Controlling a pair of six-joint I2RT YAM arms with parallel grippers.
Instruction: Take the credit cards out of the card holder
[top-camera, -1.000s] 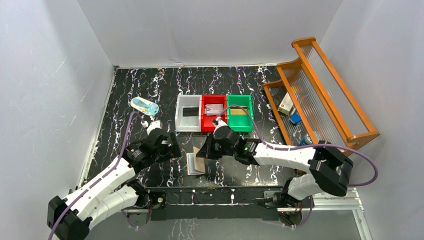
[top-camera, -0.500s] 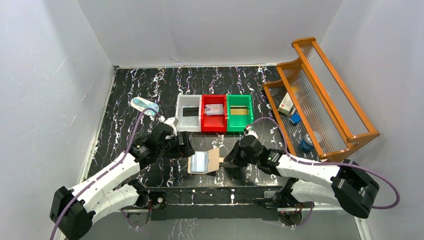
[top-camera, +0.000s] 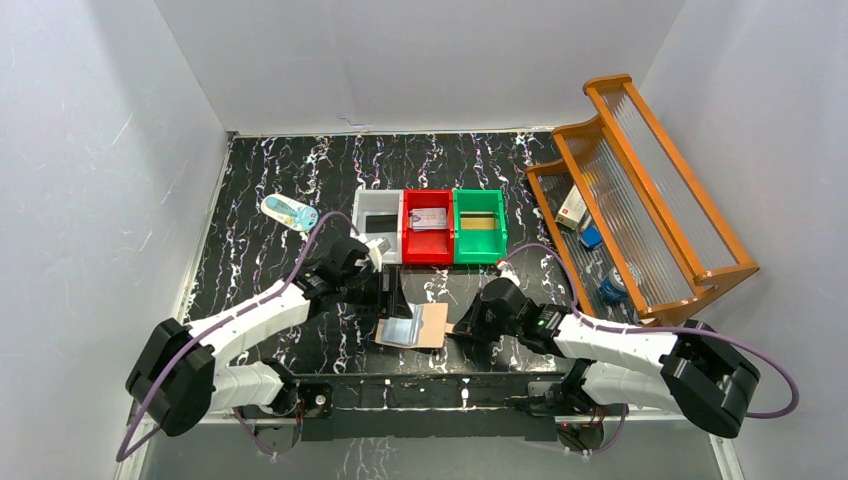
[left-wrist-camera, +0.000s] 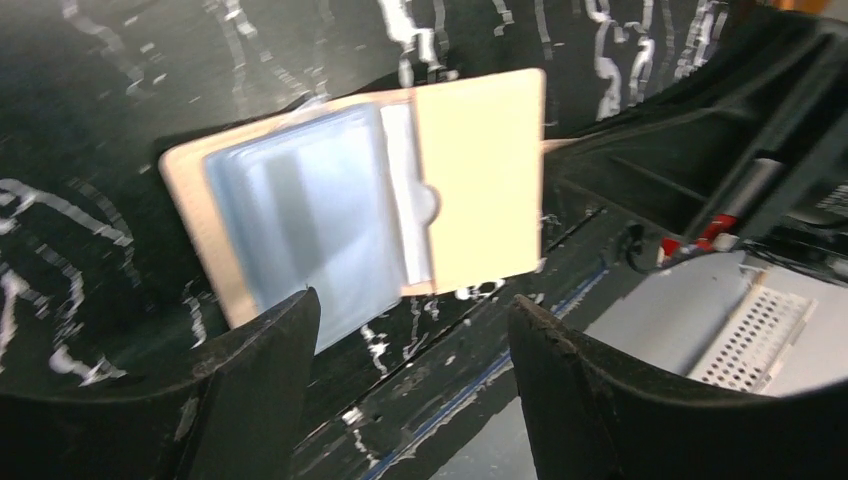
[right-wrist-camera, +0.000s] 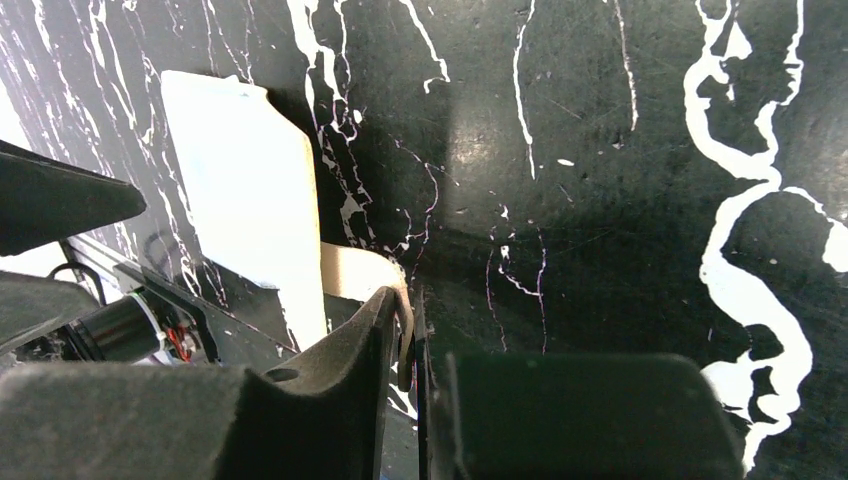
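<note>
The card holder (top-camera: 425, 322) lies open near the table's front edge, beige outside with pale blue pockets (left-wrist-camera: 300, 205). Its snap tab (right-wrist-camera: 358, 272) runs into the narrow gap between the fingers of my right gripper (right-wrist-camera: 412, 312), which is shut on it from the right (top-camera: 463, 329). My left gripper (left-wrist-camera: 410, 315) hovers open just behind the holder (top-camera: 388, 303) with nothing between its fingers. Credit cards lie in the bins: a black one (top-camera: 378, 224), a silvery one (top-camera: 428, 219) and a gold one (top-camera: 478, 223). I cannot tell whether the pockets hold a card.
White (top-camera: 362, 240), red (top-camera: 410, 245) and green (top-camera: 499, 240) bins stand in a row behind the holder. A wooden rack (top-camera: 650, 150) with small boxes fills the right side. A pale blue oval object (top-camera: 290, 211) lies at the back left. The metal front rail (top-camera: 430, 390) is close below the holder.
The left gripper has moved right, up to the holder, its jaws narrowing. The right gripper has swung to the holder's right side, and the holder now lies spread open, shifted slightly right.
</note>
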